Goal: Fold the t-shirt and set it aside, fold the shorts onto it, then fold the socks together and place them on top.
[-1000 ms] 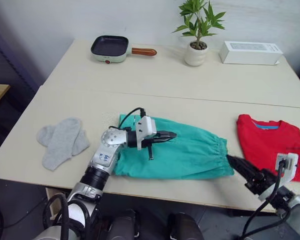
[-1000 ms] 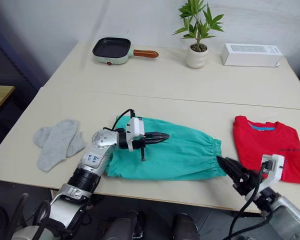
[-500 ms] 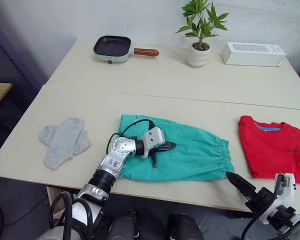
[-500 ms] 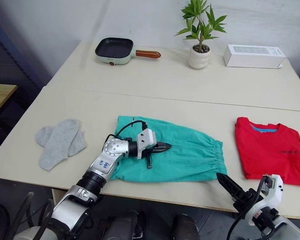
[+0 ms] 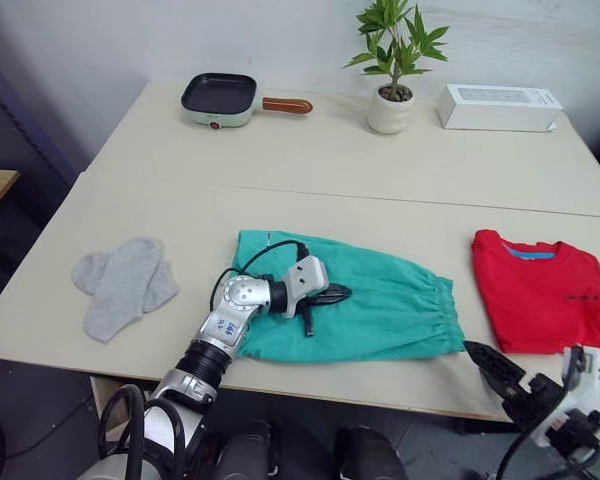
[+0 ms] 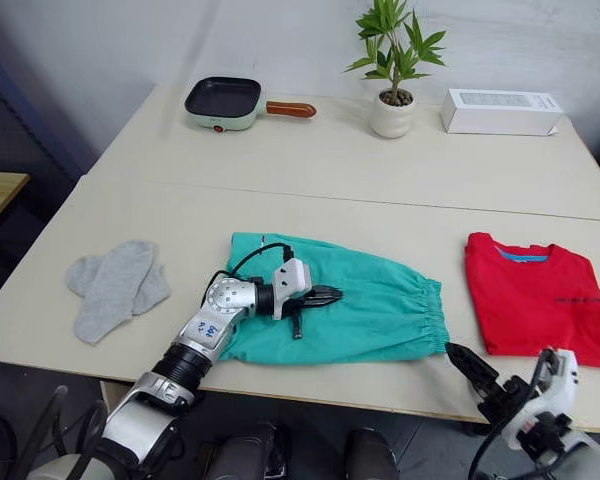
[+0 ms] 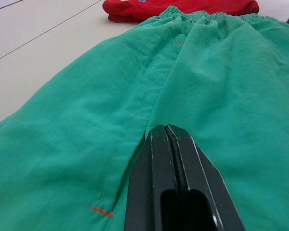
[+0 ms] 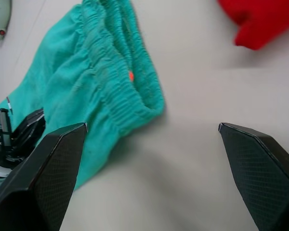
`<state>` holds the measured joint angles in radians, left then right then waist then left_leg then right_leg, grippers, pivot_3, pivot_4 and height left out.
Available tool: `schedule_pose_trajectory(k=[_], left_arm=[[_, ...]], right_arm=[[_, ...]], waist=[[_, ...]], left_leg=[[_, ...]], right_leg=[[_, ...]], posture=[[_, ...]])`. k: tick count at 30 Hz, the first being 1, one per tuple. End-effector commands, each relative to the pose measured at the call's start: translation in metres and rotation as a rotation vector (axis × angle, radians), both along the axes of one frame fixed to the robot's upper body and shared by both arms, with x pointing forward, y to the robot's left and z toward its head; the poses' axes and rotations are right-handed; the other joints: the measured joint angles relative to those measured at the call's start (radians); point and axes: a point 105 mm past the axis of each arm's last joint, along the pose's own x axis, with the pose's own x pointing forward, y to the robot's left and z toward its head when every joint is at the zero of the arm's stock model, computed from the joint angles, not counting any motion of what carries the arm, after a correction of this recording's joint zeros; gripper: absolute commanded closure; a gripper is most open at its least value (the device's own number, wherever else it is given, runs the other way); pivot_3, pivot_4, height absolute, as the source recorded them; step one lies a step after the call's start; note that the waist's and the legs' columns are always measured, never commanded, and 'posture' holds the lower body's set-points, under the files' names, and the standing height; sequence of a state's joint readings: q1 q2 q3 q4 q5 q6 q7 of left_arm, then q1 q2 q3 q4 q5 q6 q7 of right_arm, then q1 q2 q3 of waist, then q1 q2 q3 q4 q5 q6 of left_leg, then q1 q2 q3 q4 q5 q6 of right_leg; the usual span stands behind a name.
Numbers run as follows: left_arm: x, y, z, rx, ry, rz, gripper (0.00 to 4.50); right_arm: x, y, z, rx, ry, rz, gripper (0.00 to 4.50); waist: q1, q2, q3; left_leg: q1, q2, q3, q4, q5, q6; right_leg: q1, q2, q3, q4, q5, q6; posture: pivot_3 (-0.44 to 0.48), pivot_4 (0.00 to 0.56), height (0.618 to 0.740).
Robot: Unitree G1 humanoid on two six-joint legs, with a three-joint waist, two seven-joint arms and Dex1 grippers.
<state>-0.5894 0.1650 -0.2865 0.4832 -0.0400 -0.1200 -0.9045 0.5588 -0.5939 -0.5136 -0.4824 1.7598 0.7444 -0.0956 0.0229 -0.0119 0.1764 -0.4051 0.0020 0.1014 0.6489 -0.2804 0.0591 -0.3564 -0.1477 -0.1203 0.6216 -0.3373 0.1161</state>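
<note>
The teal-green fabric shorts lie flat mid-surface, the left gripper pressed together on them. Folded red t-shirt right, grey ankle socks left. The right gripper hangs spread off the front edge; a frying pan, potted plant and white box stand behind.

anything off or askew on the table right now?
Nothing stands out. The t-shirt lies folded at the right, the shorts flat mid-table under the shut left gripper, the socks overlapped at the left.

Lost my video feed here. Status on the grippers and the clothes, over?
Left gripper shut, resting on the shorts. Right gripper open, at the near table edge. T-shirt folded on the right, socks untouched. Nothing in the way.
</note>
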Motion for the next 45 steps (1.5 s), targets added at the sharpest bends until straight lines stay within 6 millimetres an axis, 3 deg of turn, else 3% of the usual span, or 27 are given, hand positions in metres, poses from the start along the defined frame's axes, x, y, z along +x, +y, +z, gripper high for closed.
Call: schedule_pose_trajectory(k=[1, 6, 10, 15, 19, 24, 27, 32, 35, 38, 42, 45], left_arm=[[-0.006, -0.003, 0.0, -0.011, 0.006, -0.019, 4.5], [-0.005, 0.001, 0.0, -0.003, 0.009, -0.011, 4.5], [-0.003, 0.004, 0.0, 0.0, 0.007, -0.001, 4.5], [-0.004, 0.005, 0.0, 0.002, 0.01, 0.003, 4.5], [-0.003, 0.006, 0.0, 0.002, 0.014, 0.006, 4.5], [-0.008, 0.001, 0.0, 0.005, 0.015, -0.023, 4.5], [-0.008, 0.003, 0.001, 0.009, 0.011, -0.028, 4.5], [-0.006, 0.008, 0.002, 0.012, 0.005, -0.02, 4.5], [-0.003, 0.01, 0.006, 0.002, -0.005, -0.009, 4.5], [-0.004, 0.011, 0.021, -0.042, -0.012, -0.023, 4.5], [-0.006, 0.013, 0.039, -0.083, -0.054, -0.008, 4.5], [0.001, 0.02, 0.039, -0.081, -0.06, 0.07, 4.5]], right_arm=[[0.009, 0.02, -0.007, 0.035, 0.013, 0.054, 0.02], [0.019, 0.049, -0.018, 0.08, 0.047, 0.134, 0.02], [0.026, 0.066, -0.03, 0.149, 0.112, 0.067, 0.02], [0.019, 0.086, -0.029, 0.252, 0.145, 0.033, 0.02], [0.02, 0.091, -0.029, 0.266, 0.125, -0.02, 0.02], [0.052, 0.089, -0.037, 0.174, 0.074, -0.07, 0.02], [0.069, 0.081, -0.035, 0.11, 0.011, -0.109, 0.62], [0.082, 0.065, -0.043, -0.028, -0.036, -0.182, 2.34], [0.088, 0.056, -0.032, -0.004, -0.11, -0.263, 3.46], [0.093, 0.035, -0.005, -0.115, -0.267, -0.358, 4.36], [0.089, 0.021, 0.031, -0.17, -0.428, -0.401, 4.46], [0.086, 0.015, 0.059, -0.363, -0.559, -0.359, 4.46]], waist=[[0.0, 0.0, 0.0], [-0.002, -0.001, -0.001], [-0.012, -0.009, -0.006], [-0.025, -0.013, -0.011], [-0.026, -0.013, -0.011], [-0.042, -0.015, -0.012], [-0.047, -0.014, -0.012], [-0.046, -0.011, -0.013], [-0.045, -0.011, -0.014], [-0.037, -0.01, -0.013], [-0.014, 0.0, -0.007], [-0.012, 0.008, -0.002]], left_leg=[[0.0, 0.0, 0.0, 0.0, 0.0, 0.0], [0.0, 0.0, 0.0, 0.0, 0.0, 0.0], [0.001, 0.003, 0.0, 0.0, 0.001, -0.003], [0.001, 0.007, -0.001, -0.001, 0.0, -0.006], [0.002, 0.01, -0.001, -0.001, -0.001, -0.009], [0.003, 0.013, 0.0, -0.001, -0.001, -0.01], [0.003, 0.013, 0.0, -0.001, 0.001, -0.01], [0.002, 0.013, 0.0, -0.001, 0.001, -0.01], [0.002, 0.013, 0.0, -0.001, 0.001, -0.01], [0.001, 0.012, 0.0, 0.0, 0.0, -0.009], [-0.001, 0.009, 0.0, 0.0, 0.001, -0.011], [-0.002, 0.007, 0.001, -0.001, 0.002, -0.012]], right_leg=[[0.0, 0.0, 0.0, 0.0, 0.0, 0.0], [0.0, 0.0, 0.0, 0.0, 0.0, 0.0], [0.0, 0.002, 0.0, 0.0, 0.0, 0.0], [0.0, 0.005, 0.0, 0.0, 0.0, -0.001], [0.0, 0.008, 0.0, 0.0, -0.002, -0.004], [0.0, 0.01, 0.001, 0.0, -0.001, -0.006], [0.0, 0.01, 0.001, 0.0, 0.0, -0.008], [-0.001, 0.01, 0.002, 0.0, 0.0, -0.008], [-0.001, 0.01, 0.001, 0.0, 0.0, -0.008], [-0.001, 0.009, 0.002, 0.0, 0.0, -0.008], [-0.003, 0.006, 0.001, 0.0, 0.001, -0.007], [-0.004, 0.006, 0.002, 0.0, 0.001, -0.007]], posture=[[0.0, 0.15, 0.74], [0.0, 0.15, 0.74], [0.0, 0.15, 0.74], [0.0, 0.15, 0.74], [0.0, 0.15, 0.74], [0.0, 0.15, 0.74], [0.0, 0.15, 0.74], [0.0, 0.15, 0.74], [0.0, 0.15, 0.74], [0.0, 0.15, 0.74], [0.0, 0.15, 0.74], [0.0, 0.15, 0.74]])
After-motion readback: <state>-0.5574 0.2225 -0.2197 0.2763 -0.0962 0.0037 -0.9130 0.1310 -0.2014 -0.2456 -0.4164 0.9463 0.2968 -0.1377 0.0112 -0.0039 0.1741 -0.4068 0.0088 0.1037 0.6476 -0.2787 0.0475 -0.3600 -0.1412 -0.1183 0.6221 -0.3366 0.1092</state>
